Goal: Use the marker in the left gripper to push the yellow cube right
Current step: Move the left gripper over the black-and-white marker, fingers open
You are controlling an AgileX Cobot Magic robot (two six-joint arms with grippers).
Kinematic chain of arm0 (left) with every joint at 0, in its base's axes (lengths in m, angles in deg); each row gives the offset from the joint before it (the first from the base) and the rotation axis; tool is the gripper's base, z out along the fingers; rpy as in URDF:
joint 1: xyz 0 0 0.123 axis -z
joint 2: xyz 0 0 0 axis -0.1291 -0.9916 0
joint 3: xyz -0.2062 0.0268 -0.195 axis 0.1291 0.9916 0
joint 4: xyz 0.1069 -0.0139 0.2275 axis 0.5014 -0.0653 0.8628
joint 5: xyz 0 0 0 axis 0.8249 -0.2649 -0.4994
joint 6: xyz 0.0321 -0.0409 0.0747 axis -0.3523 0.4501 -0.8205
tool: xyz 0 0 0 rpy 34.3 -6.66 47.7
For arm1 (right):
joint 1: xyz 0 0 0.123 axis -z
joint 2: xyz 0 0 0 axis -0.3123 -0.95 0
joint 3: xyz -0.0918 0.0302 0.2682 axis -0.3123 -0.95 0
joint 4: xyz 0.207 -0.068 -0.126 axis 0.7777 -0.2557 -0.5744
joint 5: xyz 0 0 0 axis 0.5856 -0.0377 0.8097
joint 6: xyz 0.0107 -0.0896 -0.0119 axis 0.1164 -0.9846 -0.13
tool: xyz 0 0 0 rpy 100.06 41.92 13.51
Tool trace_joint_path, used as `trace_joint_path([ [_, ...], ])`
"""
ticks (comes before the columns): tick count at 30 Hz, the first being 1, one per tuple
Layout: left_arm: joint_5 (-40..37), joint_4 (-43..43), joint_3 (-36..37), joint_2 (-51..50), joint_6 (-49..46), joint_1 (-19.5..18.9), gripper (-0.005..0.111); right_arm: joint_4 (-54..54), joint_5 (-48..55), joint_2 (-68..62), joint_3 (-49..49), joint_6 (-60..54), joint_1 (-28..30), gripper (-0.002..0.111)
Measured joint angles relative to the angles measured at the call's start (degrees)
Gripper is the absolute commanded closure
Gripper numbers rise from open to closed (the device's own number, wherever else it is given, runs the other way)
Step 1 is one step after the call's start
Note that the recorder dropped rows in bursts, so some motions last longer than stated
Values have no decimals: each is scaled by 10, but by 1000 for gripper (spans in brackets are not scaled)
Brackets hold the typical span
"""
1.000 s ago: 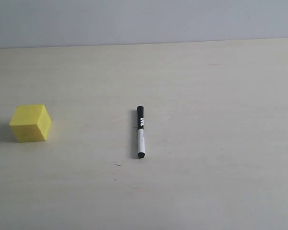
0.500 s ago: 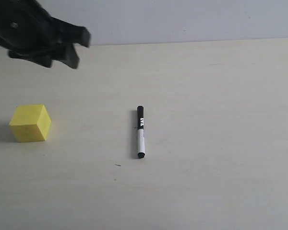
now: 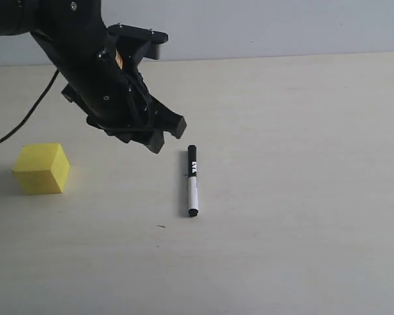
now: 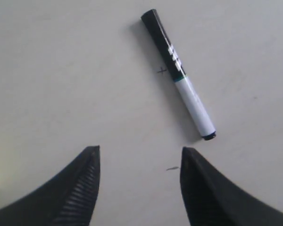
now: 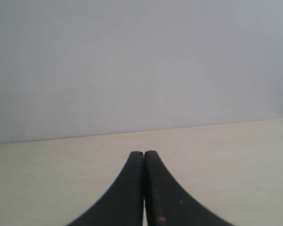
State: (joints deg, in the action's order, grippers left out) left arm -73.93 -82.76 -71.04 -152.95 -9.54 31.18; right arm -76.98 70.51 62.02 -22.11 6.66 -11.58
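Note:
The marker [image 3: 192,181] lies flat on the pale table, black cap toward the back, white barrel toward the front. The wrist camera of the left arm sees the marker [image 4: 178,75] lying past the fingertips. My left gripper [image 3: 167,134] hovers just left of the marker's cap end, open and empty. Its two black fingers [image 4: 80,188] stand wide apart with bare table between them. The yellow cube [image 3: 42,168] sits at the far left, apart from the gripper. My right gripper [image 5: 144,153] is shut, nothing in it, and is outside the exterior view.
A black cable [image 3: 26,118] trails from the left arm [image 3: 72,39] over the table behind the cube. The table's far edge [image 3: 282,56] meets a plain grey wall. A small dark speck [image 3: 161,226] marks the tabletop in front of the marker.
The left arm has come into view from the upper left and swung down and right to just beside the marker. Marker and cube have not moved.

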Motion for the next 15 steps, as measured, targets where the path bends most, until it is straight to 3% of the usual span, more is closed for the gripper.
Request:
trace_joint_path([
  [4, 14, -42, -7, -20, 37, 0, 55, 0, 0, 0, 0, 0, 0, 108],
  [9, 30, -112, -53, -59, 60, 0, 45, 0, 0, 0, 0, 0, 0, 108],
  [15, -21, -142, -123, -139, 96, 0, 46, 0, 0, 0, 0, 0, 0, 108],
])
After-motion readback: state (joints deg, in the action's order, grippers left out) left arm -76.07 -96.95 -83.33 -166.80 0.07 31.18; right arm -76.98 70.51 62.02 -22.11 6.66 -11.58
